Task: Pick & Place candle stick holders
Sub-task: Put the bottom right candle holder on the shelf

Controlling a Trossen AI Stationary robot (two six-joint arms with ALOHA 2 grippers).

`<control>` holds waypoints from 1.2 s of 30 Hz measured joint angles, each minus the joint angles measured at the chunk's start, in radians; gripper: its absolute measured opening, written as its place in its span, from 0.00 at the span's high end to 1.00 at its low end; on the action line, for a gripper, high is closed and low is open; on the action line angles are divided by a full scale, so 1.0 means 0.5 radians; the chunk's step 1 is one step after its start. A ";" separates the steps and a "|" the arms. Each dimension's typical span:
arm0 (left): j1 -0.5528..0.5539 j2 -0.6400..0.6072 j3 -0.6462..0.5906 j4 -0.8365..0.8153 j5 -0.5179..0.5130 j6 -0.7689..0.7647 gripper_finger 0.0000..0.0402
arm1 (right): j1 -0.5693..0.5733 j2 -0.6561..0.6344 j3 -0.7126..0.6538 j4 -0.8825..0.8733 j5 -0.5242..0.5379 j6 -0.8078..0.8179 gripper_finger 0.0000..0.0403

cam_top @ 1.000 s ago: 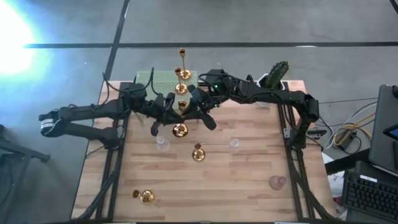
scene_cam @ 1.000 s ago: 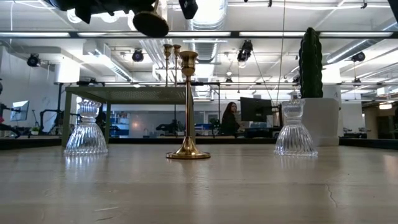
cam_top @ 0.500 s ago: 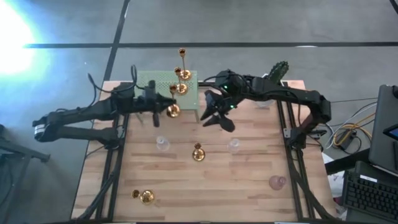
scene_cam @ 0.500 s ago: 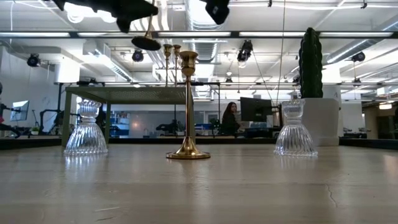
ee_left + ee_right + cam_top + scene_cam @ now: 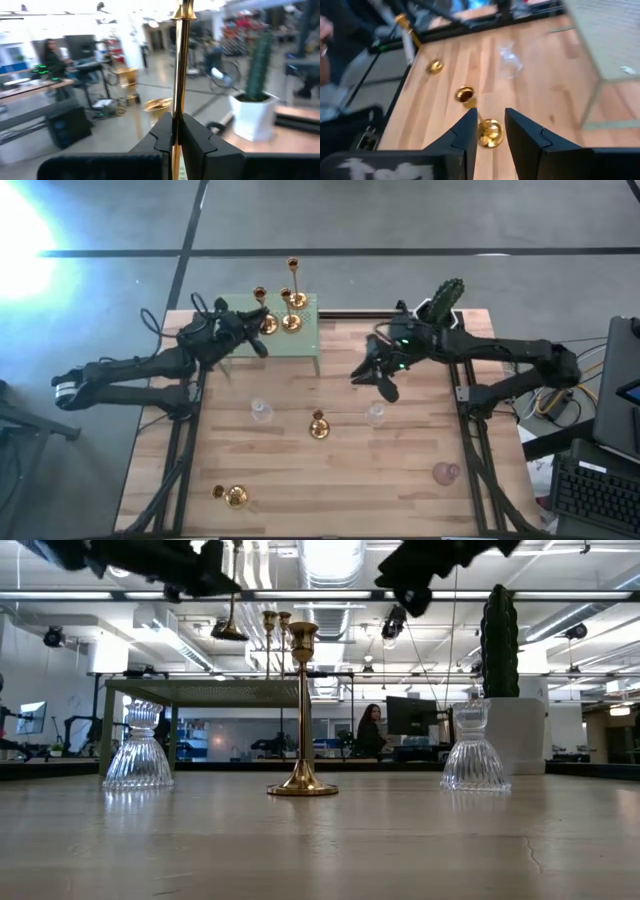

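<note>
Non-task items around the wooden table

A green cactus (image 5: 447, 298) in a white pot (image 5: 514, 735) is set at the table's (image 5: 400, 480) far right corner, and a green mesh shelf (image 5: 300, 338) is placed at the far edge; a seated person (image 5: 368, 730) is seen in the room beyond.

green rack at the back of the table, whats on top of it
Two gold candlesticks stand on the green rack. The left gripper holds a third gold candlestick over it; contact with the rack can't be told.
</note>
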 joint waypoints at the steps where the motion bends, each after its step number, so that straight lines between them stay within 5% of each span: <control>1: 0.041 -0.003 -0.061 0.087 -0.008 -0.007 0.95 | 0.001 -0.072 -0.080 0.083 0.039 0.041 0.79; 13: 0.581 0.134 -0.198 0.320 0.151 -0.222 0.95 | 0.001 -0.657 -0.670 0.604 0.414 0.152 0.83; 28: 0.877 0.847 -0.006 0.822 0.422 -0.316 0.95 | 0.000 -0.685 -0.773 0.726 0.414 0.125 0.84; 36: 0.885 0.942 -0.006 0.883 0.410 -0.332 0.95 | 0.000 -0.685 -0.761 0.716 0.407 0.091 0.85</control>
